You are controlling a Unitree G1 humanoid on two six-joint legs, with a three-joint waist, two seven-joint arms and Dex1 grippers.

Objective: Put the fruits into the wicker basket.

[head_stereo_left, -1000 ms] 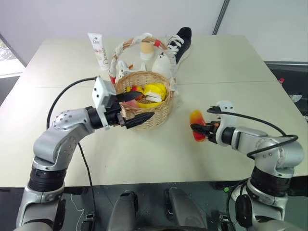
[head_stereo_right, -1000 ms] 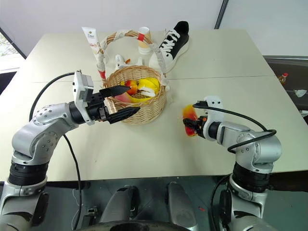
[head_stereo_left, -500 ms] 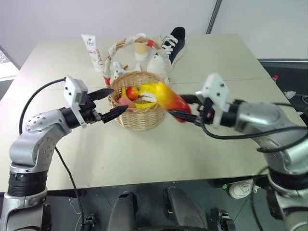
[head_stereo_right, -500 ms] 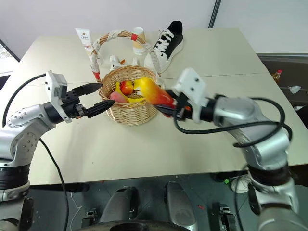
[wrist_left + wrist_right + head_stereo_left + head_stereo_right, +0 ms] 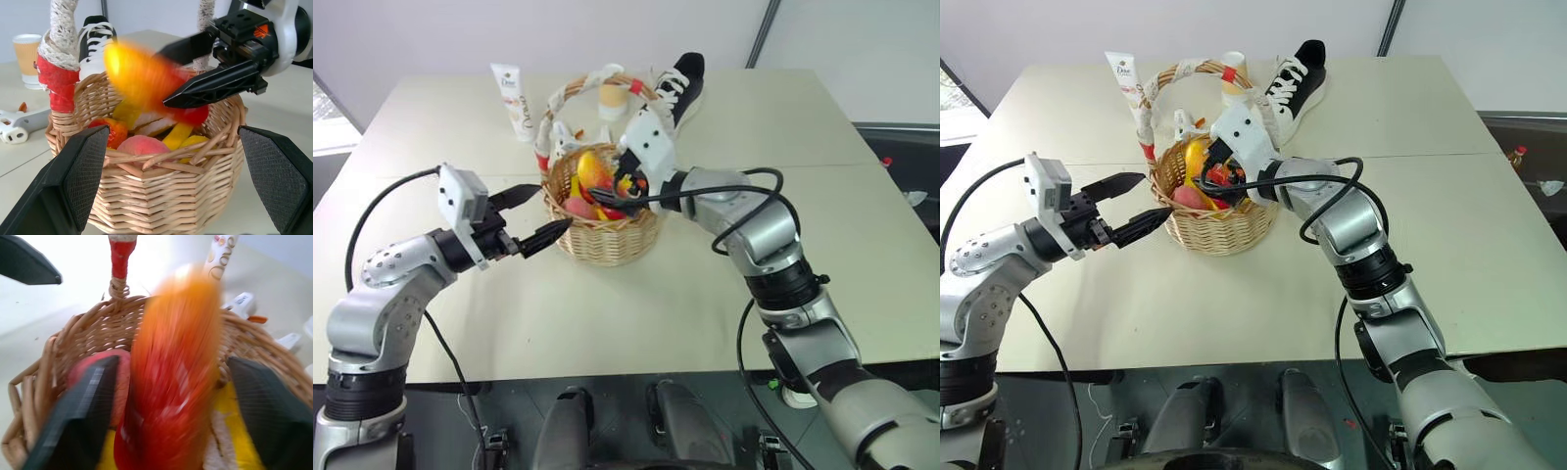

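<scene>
The wicker basket [image 5: 607,240] stands mid-table with its tall arched handle [image 5: 570,93] behind. My right gripper [image 5: 607,194] hovers over the basket's inside, open. The red-orange-yellow mango [image 5: 173,367] is a blur between its spread fingers, with gaps on both sides and its lower end down among the fruits. A pink peach [image 5: 142,145] and yellow fruit [image 5: 186,139] lie in the basket. My left gripper [image 5: 553,208] is open and empty, level, just left of the basket wall.
Behind the basket are a black-and-white shoe [image 5: 680,83], a white Dove tube [image 5: 514,101], a tan paper cup [image 5: 612,101] and a small white tool [image 5: 563,137]. Bare table [image 5: 822,235] lies to the right and front.
My right arm swung left and up, carrying the mango from the table right of the basket to over it, then opened. My left gripper drew back left from the basket rim.
</scene>
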